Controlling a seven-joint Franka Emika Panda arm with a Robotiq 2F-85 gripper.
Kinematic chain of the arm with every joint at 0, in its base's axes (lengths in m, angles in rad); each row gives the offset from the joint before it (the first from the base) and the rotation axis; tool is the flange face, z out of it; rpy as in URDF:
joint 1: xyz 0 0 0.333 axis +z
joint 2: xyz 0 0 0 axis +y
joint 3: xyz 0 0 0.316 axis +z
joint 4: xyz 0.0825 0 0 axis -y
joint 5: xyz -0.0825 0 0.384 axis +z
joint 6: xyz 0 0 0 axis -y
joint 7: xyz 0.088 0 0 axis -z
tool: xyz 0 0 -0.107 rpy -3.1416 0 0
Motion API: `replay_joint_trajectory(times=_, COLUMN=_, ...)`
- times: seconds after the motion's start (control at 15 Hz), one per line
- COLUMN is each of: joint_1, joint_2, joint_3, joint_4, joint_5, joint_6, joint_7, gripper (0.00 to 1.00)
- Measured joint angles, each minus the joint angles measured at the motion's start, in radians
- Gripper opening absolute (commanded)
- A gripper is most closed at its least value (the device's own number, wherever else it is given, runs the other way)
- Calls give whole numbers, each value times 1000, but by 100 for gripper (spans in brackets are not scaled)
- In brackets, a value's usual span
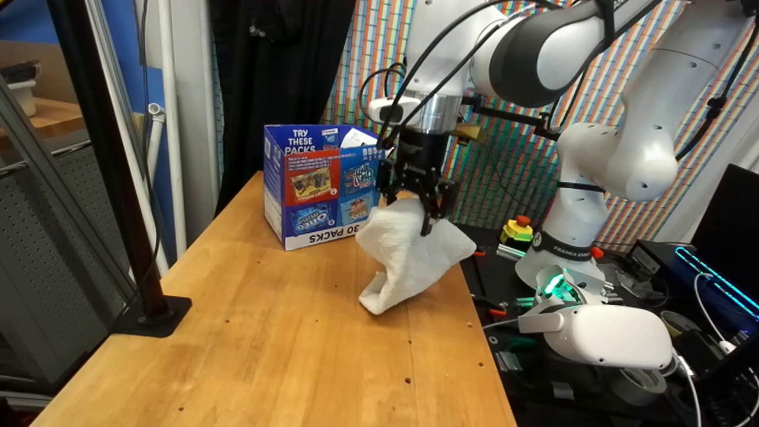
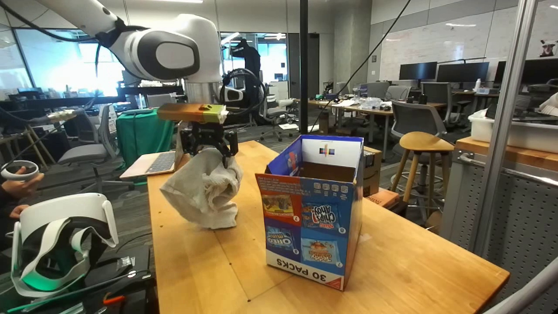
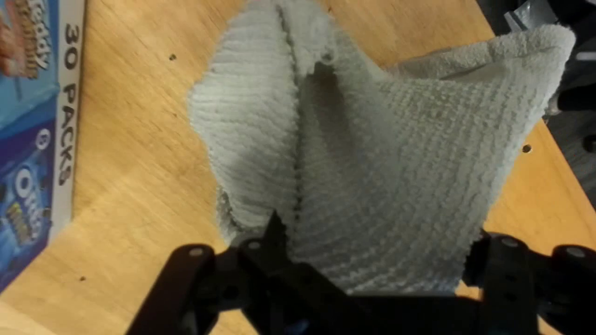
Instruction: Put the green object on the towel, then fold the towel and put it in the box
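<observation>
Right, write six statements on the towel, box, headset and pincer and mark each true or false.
1. The box stands on the wooden table. True.
2. The box's top is closed. False: it is open.
3. The pincer holds the towel. True.
4. The towel is inside the box. False: it is outside, in the pincer's grip.
5. A white headset sits off the wooden table. True.
6. "30 PACKS" reads right way up. False: that print is upside down.

Box (image 2: 307, 229) on the table (image 2: 405, 261), right of the towel (image 2: 196, 192) (in an exterior view)
</observation>
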Motion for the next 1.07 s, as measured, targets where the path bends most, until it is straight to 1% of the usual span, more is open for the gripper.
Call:
replay_joint_trajectory(times=0.27, joint_1=1, joint_2=-153, joint_3=-92, joint_4=-25, joint_5=4, joint_6=-91, joint_7=-14, gripper=53)
replay_joint_trajectory(times=0.6, joint_1=2, joint_2=-300, joint_3=-190, joint_4=-24, joint_5=39, joint_6=-173, joint_7=-41, gripper=53)
replay_joint_trajectory(times=0.87, joint_1=2, joint_2=-384, joint_3=-251, joint_4=14, joint_5=47, joint_6=-222, joint_7=-42, gripper=53)
replay_joint_trajectory(times=1.07, joint_1=2, joint_2=-412, joint_3=-299, joint_4=73, joint_5=48, joint_6=-271, joint_7=-42, gripper=53)
